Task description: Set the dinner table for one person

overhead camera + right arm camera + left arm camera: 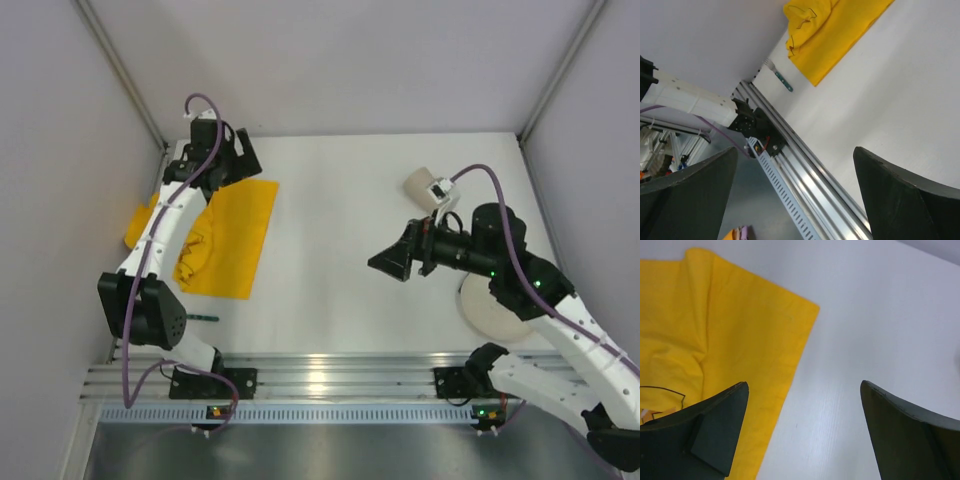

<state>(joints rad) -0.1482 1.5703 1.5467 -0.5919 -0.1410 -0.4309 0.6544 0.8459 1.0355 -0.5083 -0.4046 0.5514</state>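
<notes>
Our left jaws hang wide at the far edge of the yellow cloth mat (235,235). Our right jaws, equally wide, are well apart.

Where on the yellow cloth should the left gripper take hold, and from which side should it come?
Probably the far right corner of the yellow cloth, from above, pinching across its edge. That half lies flat on the table with free edges, while the left half is bunched into folds. The open left gripper hovers nearby.

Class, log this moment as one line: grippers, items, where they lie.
left gripper open, empty; right gripper open, empty; cloth rumpled at left; plate, cup at right; fork by near edge
</notes>
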